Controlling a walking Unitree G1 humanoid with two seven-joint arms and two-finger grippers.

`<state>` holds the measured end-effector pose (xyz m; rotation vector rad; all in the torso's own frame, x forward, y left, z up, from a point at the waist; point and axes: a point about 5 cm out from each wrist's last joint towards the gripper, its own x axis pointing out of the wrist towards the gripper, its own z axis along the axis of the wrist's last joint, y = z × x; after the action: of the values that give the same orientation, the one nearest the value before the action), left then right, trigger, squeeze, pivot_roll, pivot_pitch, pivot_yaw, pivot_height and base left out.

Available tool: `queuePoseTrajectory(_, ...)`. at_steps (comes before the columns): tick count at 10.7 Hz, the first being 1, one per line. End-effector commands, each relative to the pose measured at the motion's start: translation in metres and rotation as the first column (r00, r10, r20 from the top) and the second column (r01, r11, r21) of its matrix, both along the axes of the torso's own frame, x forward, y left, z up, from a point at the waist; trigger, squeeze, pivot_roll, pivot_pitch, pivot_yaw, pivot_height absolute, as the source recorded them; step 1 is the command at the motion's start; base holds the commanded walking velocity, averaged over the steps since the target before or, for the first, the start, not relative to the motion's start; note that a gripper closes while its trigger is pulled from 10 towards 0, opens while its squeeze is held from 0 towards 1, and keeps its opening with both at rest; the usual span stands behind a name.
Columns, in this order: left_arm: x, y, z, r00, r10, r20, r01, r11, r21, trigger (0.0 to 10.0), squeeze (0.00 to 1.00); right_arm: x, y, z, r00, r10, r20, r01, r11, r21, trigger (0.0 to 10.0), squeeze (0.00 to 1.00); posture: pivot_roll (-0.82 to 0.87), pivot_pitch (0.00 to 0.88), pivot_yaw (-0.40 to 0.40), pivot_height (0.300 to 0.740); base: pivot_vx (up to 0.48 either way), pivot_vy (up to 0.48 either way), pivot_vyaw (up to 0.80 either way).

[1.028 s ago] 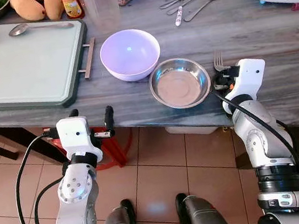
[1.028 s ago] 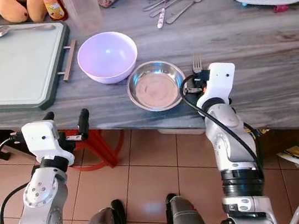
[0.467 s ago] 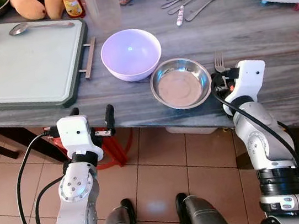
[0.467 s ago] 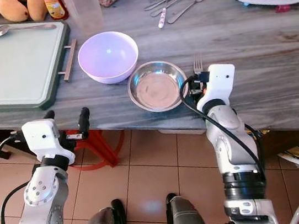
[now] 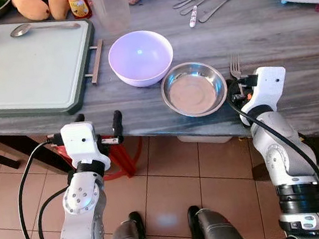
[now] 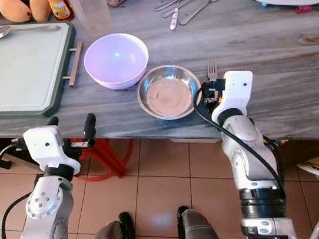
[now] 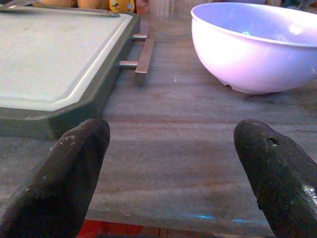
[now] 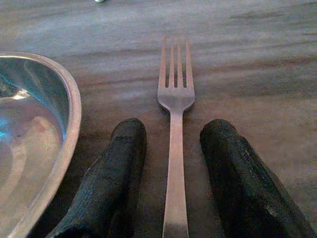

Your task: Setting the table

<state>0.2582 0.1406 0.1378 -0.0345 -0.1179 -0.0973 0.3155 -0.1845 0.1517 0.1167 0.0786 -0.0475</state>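
You've got two bowls (image 5: 140,57) on the counter (one lavender, one steel (image 5: 194,88)) and one green-rimmed tray (image 5: 20,61). One fork (image 5: 235,66) lies apart; one spoon (image 5: 42,27) rests on the tray.

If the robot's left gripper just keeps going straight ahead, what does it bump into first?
Probably the near right corner of the tray, soon. The left gripper, fingers open, points across bare table between the green-rimmed tray and the purple bowl. Far ahead stands a clear plastic cup, but the tray's corner, just ahead of the left finger, is likely its first contact, though depth is uncertain.
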Motion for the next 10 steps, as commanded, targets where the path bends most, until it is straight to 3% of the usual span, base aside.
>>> queuePoseTrajectory(1,-0.001,0.0,-0.005,1.0,0.0,-0.018,0.0,1.0,0.002,10.0,0.0,-0.008,-0.006,-0.021,0.995,-0.022,-0.094,0.023,1.0,0.01,10.0,0.0,-0.03,0.267,0.008,0.74,0.0,0.0,0.0)
queuePoseTrajectory(6,0.0,-0.001,-0.004,1.0,-0.001,-0.016,0.001,1.0,-0.002,10.0,0.0,-0.015,-0.014,-0.014,0.999,-0.034,-0.027,0.034,0.999,0.014,10.0,0.0,-0.04,0.266,0.01,0.74,0.0,0.0,0.0)
queuePoseTrajectory(10,0.0,-0.001,-0.003,1.0,-0.001,-0.013,0.001,1.0,-0.003,10.0,0.0,-0.017,-0.008,-0.002,0.996,-0.013,0.085,0.011,1.0,0.021,10.0,0.0,-0.03,0.266,0.011,0.74,0.0,0.0,0.0)
